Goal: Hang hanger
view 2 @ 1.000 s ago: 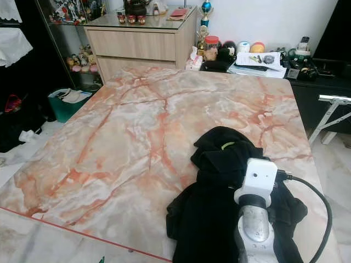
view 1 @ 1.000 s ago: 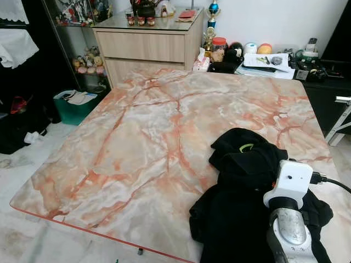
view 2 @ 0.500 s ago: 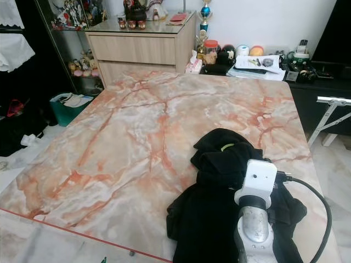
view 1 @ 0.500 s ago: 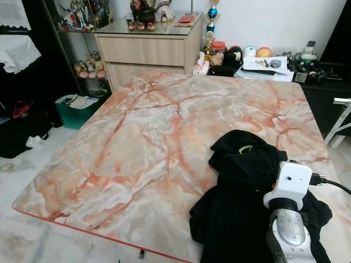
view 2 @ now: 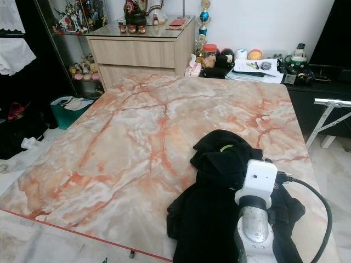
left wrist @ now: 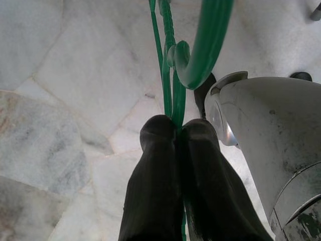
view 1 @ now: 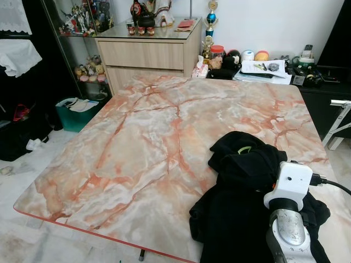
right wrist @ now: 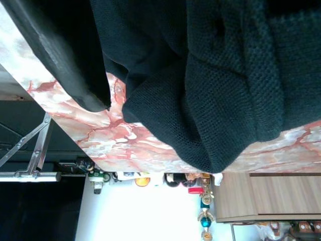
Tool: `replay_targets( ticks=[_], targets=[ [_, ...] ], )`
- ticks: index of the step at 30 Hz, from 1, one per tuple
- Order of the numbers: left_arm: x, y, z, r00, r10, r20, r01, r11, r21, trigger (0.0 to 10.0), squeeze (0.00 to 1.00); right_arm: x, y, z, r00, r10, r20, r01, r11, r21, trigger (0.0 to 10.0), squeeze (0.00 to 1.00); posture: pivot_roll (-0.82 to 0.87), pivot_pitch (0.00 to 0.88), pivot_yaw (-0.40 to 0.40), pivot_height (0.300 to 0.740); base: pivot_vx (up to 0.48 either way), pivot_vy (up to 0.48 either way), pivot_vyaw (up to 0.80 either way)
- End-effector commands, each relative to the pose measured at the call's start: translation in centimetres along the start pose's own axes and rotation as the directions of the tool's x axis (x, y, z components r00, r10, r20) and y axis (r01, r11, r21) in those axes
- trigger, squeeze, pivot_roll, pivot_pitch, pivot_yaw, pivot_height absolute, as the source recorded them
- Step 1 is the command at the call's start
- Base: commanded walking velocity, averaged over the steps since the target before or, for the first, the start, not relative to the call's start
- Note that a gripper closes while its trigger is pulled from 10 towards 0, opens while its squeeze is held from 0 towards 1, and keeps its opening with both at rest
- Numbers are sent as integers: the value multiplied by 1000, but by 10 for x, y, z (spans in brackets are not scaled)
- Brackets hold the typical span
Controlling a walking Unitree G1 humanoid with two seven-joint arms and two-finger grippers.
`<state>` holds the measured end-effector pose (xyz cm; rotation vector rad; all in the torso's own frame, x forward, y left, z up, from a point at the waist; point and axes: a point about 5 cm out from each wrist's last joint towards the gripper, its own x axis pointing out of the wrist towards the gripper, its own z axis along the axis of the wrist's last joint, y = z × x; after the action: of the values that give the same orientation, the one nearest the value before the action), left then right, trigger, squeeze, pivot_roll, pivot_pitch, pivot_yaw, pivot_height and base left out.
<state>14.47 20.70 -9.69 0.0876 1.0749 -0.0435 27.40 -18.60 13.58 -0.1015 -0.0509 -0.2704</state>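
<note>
Head cameras look down across the marble table (view 1: 142, 142), sharing the black garment (view 2: 219, 186); right wrist camera sits close against it; left wrist faces the floor (left wrist: 60, 100).

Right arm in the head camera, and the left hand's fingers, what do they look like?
The right arm is scuffed silver metal, topped by a white boxy wrist module with one small dark dot, and a black cable looping off its side. The left hand has two long, rounded matte black fingers.
</note>
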Motion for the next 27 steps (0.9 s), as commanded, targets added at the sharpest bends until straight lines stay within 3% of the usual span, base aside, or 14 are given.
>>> replay_targets(
  ticks=[1, 27],
  targets=[
    [-1, -2, -9, 999, -10, -35, 10, 1000, 8, 10000, 0, -1, -1, -2, 1000, -7, -7, 7, 1000, 1, 10000, 0, 60, 15, 73, 740, -270, 0, 0],
    [-1, -3, -8, 999, -14, -30, 14, 1000, 2, 10000, 0, 1, -4, -1, 1000, -15, -9, 15, 1000, -7, 10000, 0, 67, 49, 55, 740, -276, 0, 0]
  ],
)
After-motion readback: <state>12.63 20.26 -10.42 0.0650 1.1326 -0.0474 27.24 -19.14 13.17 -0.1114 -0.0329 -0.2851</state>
